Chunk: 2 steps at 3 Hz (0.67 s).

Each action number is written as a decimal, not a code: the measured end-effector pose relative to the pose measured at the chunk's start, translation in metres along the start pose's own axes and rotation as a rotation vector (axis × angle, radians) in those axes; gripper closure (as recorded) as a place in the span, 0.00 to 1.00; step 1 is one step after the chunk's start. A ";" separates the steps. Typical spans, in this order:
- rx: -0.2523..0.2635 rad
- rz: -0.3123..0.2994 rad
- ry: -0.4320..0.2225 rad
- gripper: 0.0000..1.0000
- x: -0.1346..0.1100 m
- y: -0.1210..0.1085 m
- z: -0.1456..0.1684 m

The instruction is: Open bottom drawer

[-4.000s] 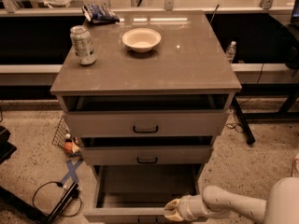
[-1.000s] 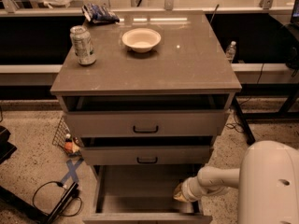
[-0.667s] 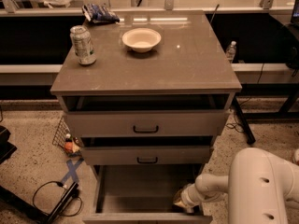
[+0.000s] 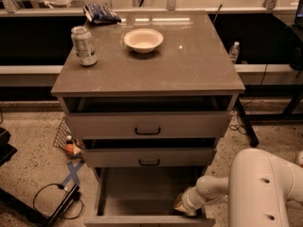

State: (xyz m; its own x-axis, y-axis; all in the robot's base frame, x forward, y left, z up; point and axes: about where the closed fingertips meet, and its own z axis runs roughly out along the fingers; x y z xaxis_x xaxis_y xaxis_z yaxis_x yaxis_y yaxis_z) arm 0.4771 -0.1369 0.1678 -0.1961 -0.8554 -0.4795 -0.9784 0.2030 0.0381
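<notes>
The bottom drawer [image 4: 142, 193] is the lowest of three grey-beige drawers and stands pulled far out, its plain grey inside showing. Its front runs along the lower edge of the view [image 4: 147, 220]; its handle is out of view. My gripper [image 4: 182, 205] is low at the drawer's right front corner, just inside the drawer at the end of my white arm [image 4: 222, 186]. The two drawers above [image 4: 147, 126] [image 4: 149, 157] each carry a small black bar handle and stand slightly out.
On the cabinet top [image 4: 189, 65] stand a drink can [image 4: 84, 45], a white bowl [image 4: 143, 39] and a dark snack bag [image 4: 100, 13]. A wire basket [image 4: 66, 137], blue tape and a black cable lie on the floor at the left. A water bottle [image 4: 235, 52] stands behind at the right.
The arm's bulky white body has swung up into the lower right. The gripper stays at the drawer's right front corner. The bottom drawer remains pulled out.
</notes>
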 end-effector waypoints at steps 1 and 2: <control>-0.075 0.004 -0.027 1.00 -0.007 0.033 0.009; -0.133 0.011 -0.042 1.00 -0.015 0.059 0.017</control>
State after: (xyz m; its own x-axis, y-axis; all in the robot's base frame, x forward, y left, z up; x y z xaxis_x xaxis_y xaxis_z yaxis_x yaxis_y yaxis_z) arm 0.4235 -0.1035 0.1623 -0.2068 -0.8321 -0.5146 -0.9767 0.1450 0.1581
